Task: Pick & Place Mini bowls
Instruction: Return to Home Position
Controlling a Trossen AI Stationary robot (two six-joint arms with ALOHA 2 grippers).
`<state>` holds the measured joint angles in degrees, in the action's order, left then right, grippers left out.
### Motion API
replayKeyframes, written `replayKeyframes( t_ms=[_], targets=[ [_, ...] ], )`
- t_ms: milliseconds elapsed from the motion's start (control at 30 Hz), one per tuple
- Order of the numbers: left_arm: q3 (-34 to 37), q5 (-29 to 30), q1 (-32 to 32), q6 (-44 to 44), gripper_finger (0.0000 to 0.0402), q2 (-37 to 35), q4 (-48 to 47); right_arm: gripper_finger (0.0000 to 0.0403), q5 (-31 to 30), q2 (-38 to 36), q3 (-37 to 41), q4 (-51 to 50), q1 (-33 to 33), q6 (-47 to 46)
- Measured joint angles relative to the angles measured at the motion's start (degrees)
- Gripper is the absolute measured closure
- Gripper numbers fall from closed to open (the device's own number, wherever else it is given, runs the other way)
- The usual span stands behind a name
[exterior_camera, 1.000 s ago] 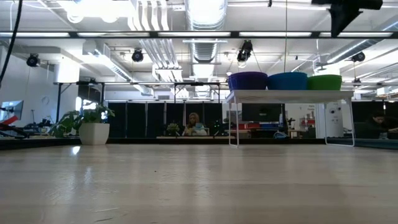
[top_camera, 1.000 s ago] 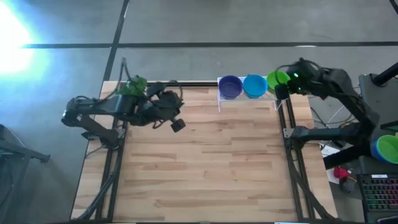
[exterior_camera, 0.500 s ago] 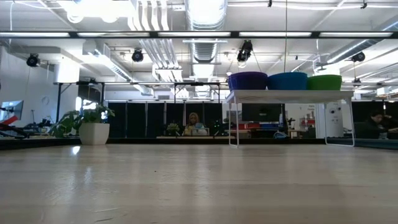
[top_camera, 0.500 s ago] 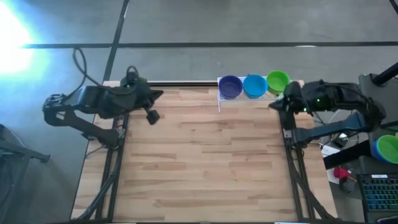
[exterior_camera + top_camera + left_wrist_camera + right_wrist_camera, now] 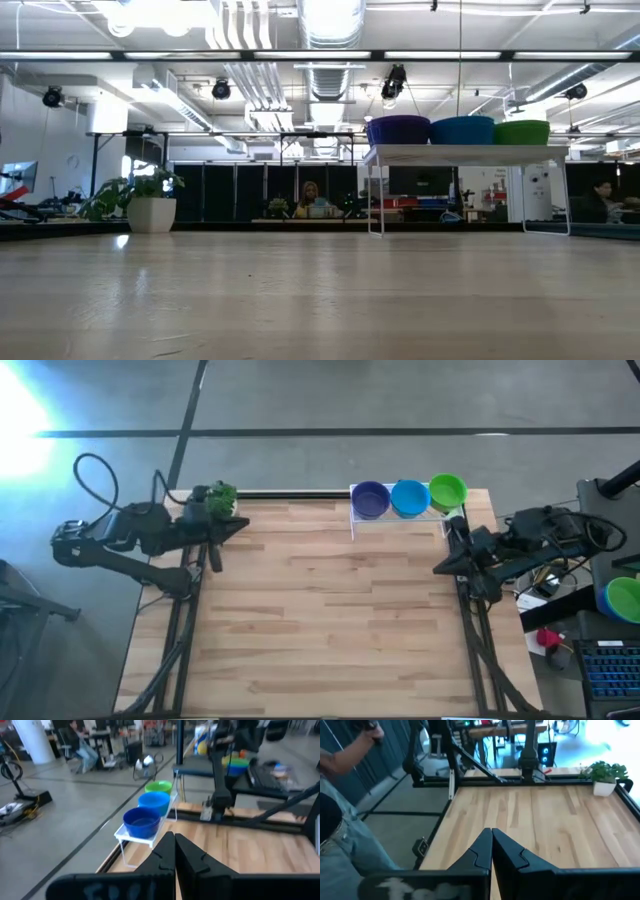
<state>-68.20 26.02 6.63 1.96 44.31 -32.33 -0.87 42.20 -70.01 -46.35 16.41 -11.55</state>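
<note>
Three small round plastic bowls sit in a row on the white wire rack (image 5: pixel 465 155) at the worktop's (image 5: pixel 330 620) far edge, towards its right corner: the purple bowl (image 5: pixel 371 499) on the left, the sky-blue bowl (image 5: pixel 409 497) in the middle and the bright green bowl (image 5: pixel 447 491) on the right, rims touching or nearly so. Whether each tops a stack cannot be told, since only rims and upper walls show. The left arm (image 5: pixel 140 530) lies along the worktop's left edge, its jaws closed tip to tip on nothing and pointing across the wood, well apart from the bowls. The right arm (image 5: pixel 520 545) lies at the right edge, its jaws likewise closed and empty, near the rack's right end and closest to the green bowl, touching nothing. A leafy green plant in a white pot (image 5: pixel 215 497) stands at the far left corner, just beside the left arm. No arm shows in the low view. Beyond the worktop, a person in jeans (image 5: pixel 335 825) is cut off at the right wrist view's edge, and a seated person (image 5: pixel 312 198) shows small in the room behind.
</note>
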Motion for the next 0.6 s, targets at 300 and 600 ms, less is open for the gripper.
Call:
replayKeyframes(
  t_ms=[300,600],
  targets=[
    [11.7,-0.66,-0.02,1.18,0.0401,-13.12,5.6,0.0394,-0.17,-11.48,9.11,10.05,-0.03,-1.53],
    [16.98,-0.6,-0.02,1.31,0.0401,-22.56,6.33,0.0394,-0.67,-21.14,15.89,13.32,-0.03,-1.53]
  ],
)
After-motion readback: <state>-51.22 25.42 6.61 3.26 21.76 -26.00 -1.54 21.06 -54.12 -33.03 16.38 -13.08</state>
